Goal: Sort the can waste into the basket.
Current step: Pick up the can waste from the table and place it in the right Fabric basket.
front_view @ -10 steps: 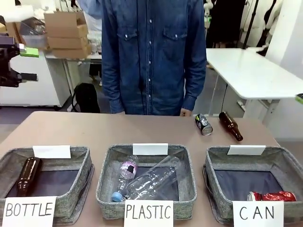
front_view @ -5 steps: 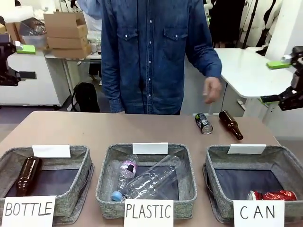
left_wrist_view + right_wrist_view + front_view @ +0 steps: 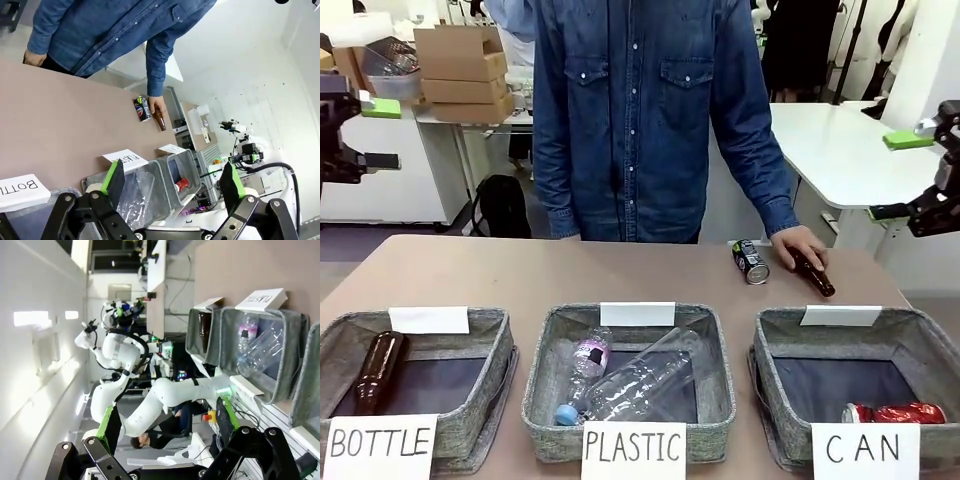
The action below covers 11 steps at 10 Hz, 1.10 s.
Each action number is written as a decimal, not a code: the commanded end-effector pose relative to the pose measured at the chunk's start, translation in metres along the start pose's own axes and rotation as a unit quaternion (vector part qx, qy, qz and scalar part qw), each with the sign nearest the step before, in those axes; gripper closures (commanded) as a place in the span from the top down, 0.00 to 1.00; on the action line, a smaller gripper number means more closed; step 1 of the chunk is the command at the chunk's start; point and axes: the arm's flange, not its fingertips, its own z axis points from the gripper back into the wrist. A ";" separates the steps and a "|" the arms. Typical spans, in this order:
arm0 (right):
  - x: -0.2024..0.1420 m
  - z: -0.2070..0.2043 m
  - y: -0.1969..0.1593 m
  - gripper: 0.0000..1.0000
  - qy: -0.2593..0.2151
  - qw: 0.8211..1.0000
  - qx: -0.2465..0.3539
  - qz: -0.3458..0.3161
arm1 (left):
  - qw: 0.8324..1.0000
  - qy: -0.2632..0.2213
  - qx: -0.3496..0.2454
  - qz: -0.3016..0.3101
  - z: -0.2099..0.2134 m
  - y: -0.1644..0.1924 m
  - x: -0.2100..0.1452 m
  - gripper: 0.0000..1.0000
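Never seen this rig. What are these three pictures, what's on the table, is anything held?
A robot with two arms shares a table with a person standing at its far side. The front view looks across the table from between the arms. The other two come from cameras on each wrist, looking along that arm's fingers, so they appear rolled. The left tool and right tool are both open, raised off the table, holding nothing. Nearest the robot stand three grey baskets: the BOTTLE basket holds a brown bottle, the PLASTIC basket clear bottles, the CAN basket a dented red can. Farther off lie a black can and a second brown bottle, with the person's hand on that bottle.
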 end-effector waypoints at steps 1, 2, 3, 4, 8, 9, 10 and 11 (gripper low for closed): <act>0.005 0.005 0.002 1.00 0.008 1.000 -0.003 -0.005 | 1.000 0.003 -0.001 0.002 0.001 -0.003 0.001 1.00; 0.005 0.005 0.002 1.00 0.008 1.000 -0.003 -0.005 | 1.000 0.003 -0.001 0.002 0.001 -0.003 0.001 1.00; 0.005 0.005 0.002 1.00 0.008 1.000 -0.003 -0.005 | 1.000 0.003 -0.001 0.002 0.001 -0.003 0.001 1.00; 0.005 0.005 0.002 1.00 0.008 1.000 -0.003 -0.005 | 1.000 0.003 -0.001 0.002 0.001 -0.003 0.001 1.00; 0.005 0.005 0.002 1.00 0.008 1.000 -0.003 -0.005 | 1.000 0.003 -0.001 0.002 0.001 -0.003 0.001 1.00; 0.003 0.002 -0.001 1.00 0.003 1.000 0.000 -0.004 | 1.000 0.003 -0.001 0.002 0.001 -0.003 0.001 1.00; 0.005 0.003 -0.001 1.00 -0.036 0.990 -0.139 -0.007 | 1.000 0.003 -0.001 0.002 0.001 -0.003 0.001 1.00; 0.014 0.001 -0.007 1.00 -0.082 0.951 -0.298 0.006 | 1.000 0.003 -0.001 0.002 0.001 -0.003 0.001 1.00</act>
